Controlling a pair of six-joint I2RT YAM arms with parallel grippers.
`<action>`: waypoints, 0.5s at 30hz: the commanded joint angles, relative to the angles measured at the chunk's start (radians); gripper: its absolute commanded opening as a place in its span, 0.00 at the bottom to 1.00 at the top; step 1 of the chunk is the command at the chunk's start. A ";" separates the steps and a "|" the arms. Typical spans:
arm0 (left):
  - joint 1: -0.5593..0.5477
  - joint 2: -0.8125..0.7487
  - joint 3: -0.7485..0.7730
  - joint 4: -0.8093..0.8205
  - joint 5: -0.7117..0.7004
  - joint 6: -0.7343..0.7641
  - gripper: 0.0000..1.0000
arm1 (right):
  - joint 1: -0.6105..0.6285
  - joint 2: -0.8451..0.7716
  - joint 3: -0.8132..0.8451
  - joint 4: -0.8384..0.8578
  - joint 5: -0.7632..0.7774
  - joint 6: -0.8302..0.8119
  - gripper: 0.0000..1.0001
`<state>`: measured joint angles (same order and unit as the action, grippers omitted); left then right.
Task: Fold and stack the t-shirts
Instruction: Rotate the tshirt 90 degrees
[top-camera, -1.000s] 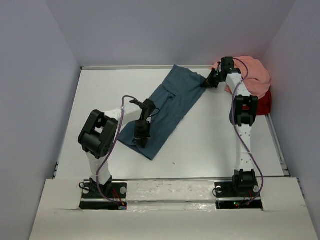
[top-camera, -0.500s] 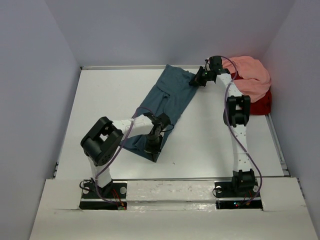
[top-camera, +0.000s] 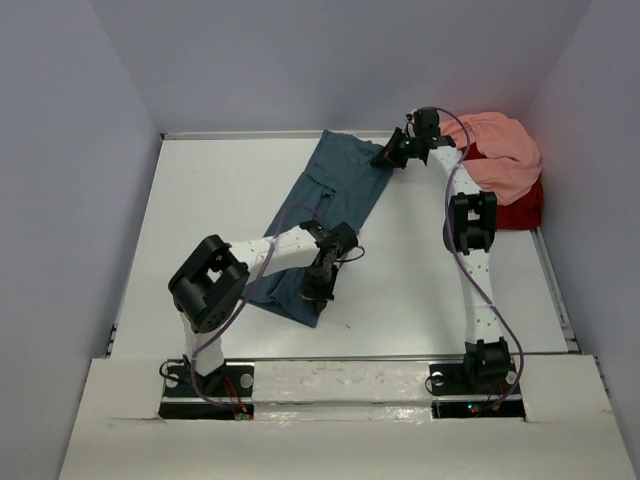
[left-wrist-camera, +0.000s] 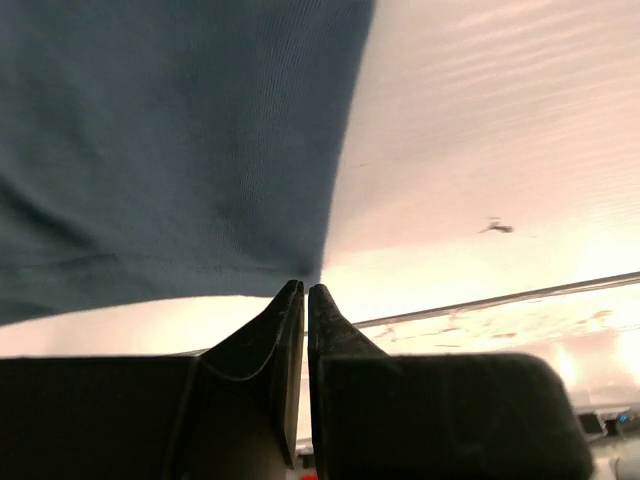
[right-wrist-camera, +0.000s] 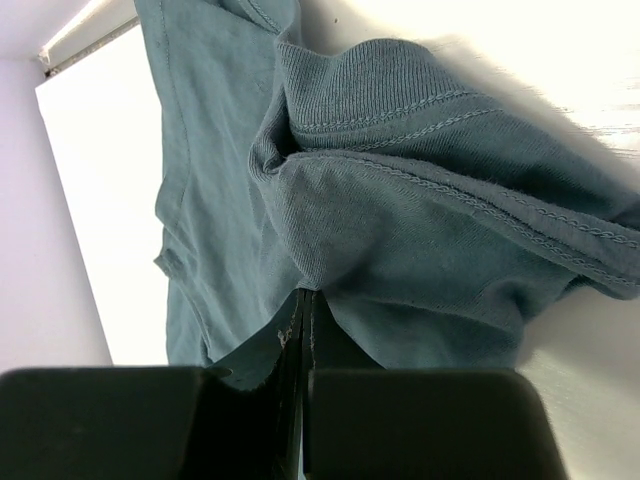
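Findings on dark teal t-shirt (top-camera: 342, 192), held at the far end only

Position: the shirt lies stretched on the table (top-camera: 200, 200) in a diagonal band, from far centre down to near left of centre. The salmon pink t-shirt (top-camera: 505, 150) is heaped in the far right corner on top of the red t-shirt (top-camera: 522, 212). Neither is folded yet.

Pincers: the left pincer (left-wrist-camera: 306, 290) is narrowed to a slit at the near hem corner and holds no cloth. The right pincer (right-wrist-camera: 303, 297) is fully closed on a gathered bunch of fabric at the far end.

Risks, as judged:
- The near corner could slip free if the arms pull further apart, since so little cloth sits between the left jaws.
- The right grip takes in several stitched layers. A fold made from this hold may come out crooked or carry a trapped crease.
- The right arm works just beside the pink heap, so a swing to the right could drag that shirt along.

View comparison: the overhead camera alone shows the full diagonal lie and the waiting pile, but not the jaws. The left wrist camera alone shows that the near corner is not held. The right wrist camera alone shows the bunched seams and the shirt trailing away towards the far left edge.
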<state>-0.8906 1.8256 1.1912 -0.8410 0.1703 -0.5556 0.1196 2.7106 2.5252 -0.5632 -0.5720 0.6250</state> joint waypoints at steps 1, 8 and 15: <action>0.001 -0.106 0.166 -0.090 -0.146 -0.058 0.17 | 0.002 -0.017 0.009 0.046 0.001 -0.011 0.00; 0.008 -0.177 0.235 -0.142 -0.236 -0.112 0.17 | 0.002 -0.023 -0.019 0.045 -0.006 -0.025 0.00; 0.145 -0.216 0.030 -0.030 -0.267 -0.043 0.17 | 0.002 -0.015 -0.002 0.043 -0.008 -0.027 0.00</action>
<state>-0.8165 1.6447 1.3052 -0.8799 -0.0441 -0.6300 0.1192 2.7106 2.5084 -0.5598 -0.5724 0.6167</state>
